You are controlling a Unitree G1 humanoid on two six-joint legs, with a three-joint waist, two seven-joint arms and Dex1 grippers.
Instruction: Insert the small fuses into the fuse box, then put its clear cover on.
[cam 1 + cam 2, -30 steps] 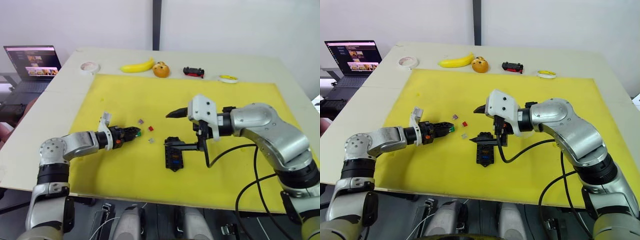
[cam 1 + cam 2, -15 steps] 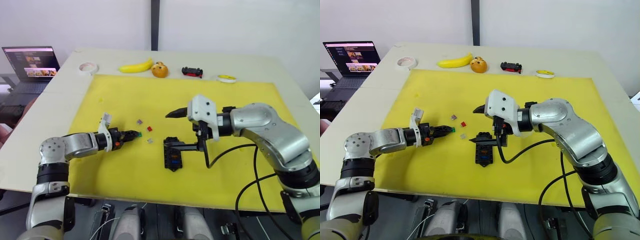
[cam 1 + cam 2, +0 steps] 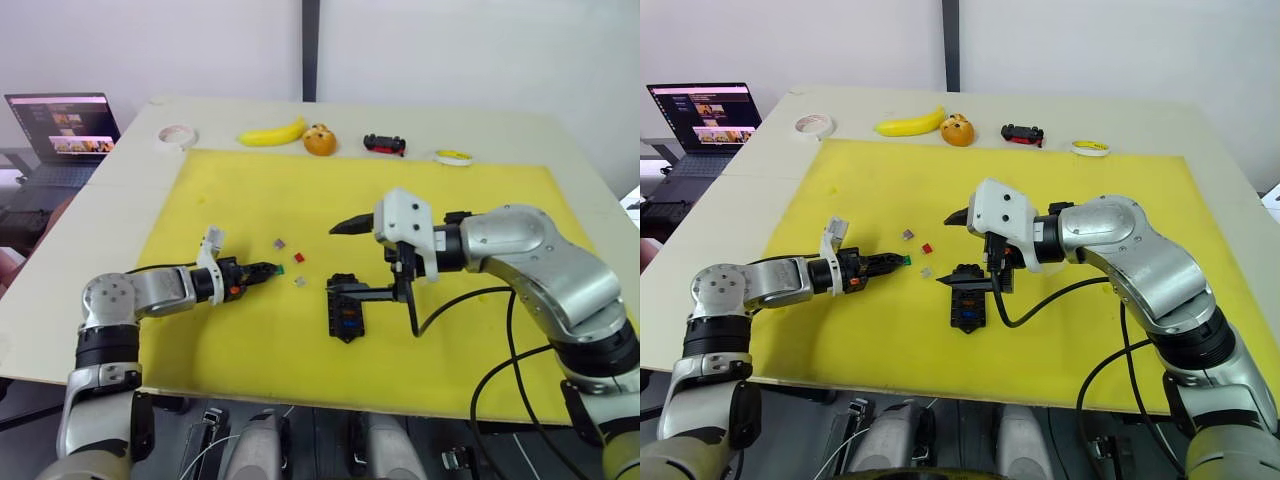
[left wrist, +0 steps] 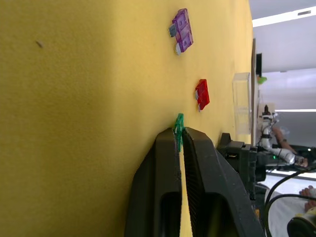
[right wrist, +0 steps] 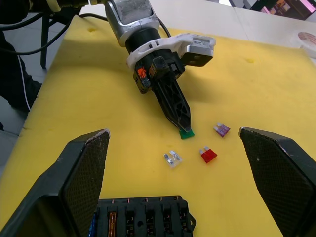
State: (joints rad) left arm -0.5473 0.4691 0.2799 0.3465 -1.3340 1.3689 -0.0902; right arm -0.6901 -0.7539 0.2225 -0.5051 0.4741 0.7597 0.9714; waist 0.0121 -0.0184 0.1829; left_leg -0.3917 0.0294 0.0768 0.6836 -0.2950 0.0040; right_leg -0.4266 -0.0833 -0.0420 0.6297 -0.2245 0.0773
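Fuses of small coloured plastic: left gripper (image 4: 178, 140), lower left of centre, has dipped slightly and is now pinching the green fuse (image 5: 186, 133) on the yellow foam mat (image 3: 250, 200). Purple fuse (image 4: 180, 28), red fuse (image 4: 202, 94) and clear fuse (image 5: 172, 158) are lying mid-frame. Right gripper (image 5: 173, 173) is hanging spread wide over the black slotted fuse box (image 5: 143, 216), cut off below. Clear cover is hard to make out.

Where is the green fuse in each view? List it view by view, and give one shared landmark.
Left eye: green fuse at the left gripper tip, mid-mat.
Right eye: fuse at that tip, left of the fuse box.
Left wrist: fuse pinched between the fingers.
Right wrist: fuse at the left gripper's tip.
Landmark: the red fuse just beyond it.
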